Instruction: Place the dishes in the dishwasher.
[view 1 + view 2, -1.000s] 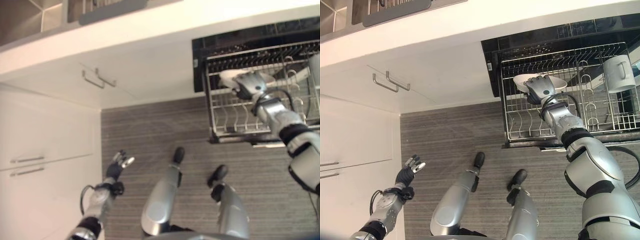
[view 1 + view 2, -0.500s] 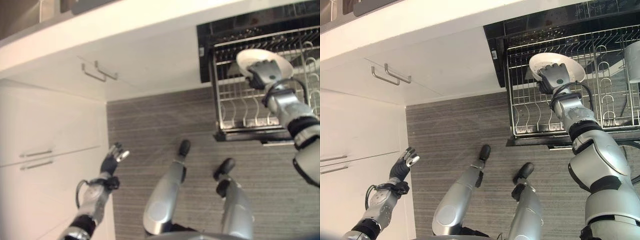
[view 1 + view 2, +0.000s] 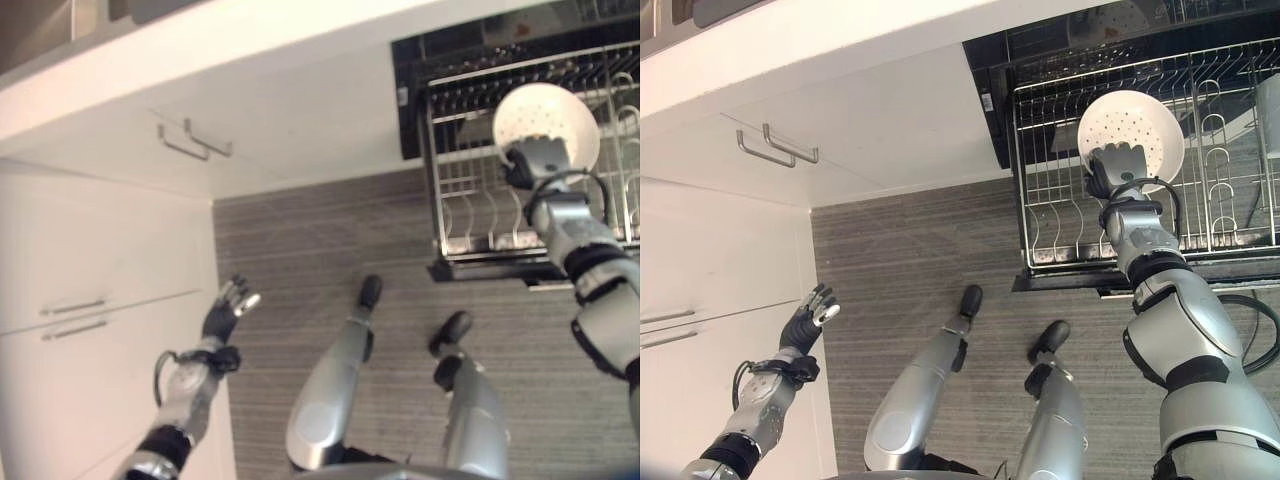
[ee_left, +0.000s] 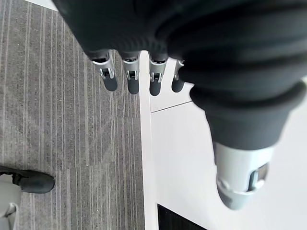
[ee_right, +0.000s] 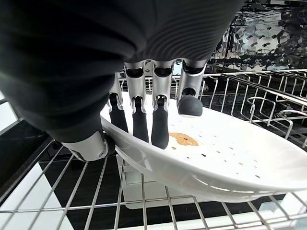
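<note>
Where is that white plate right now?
The white plate is on the right in the eye views, pinched at its rim by the right robot hand above the pulled-out dishwasher rack.

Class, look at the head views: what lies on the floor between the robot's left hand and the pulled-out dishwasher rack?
Bare grey striped floor; both eye views show nothing lying between the left hand and the dishwasher rack.

A white plate [image 3: 1132,134], speckled with small dark dots and a brown smear, is showing against the silver wire rack [image 3: 1060,200] of the black dishwasher [image 3: 1080,45]. White cabinets [image 3: 110,250] are bordering grey striped flooring [image 3: 300,260].
</note>
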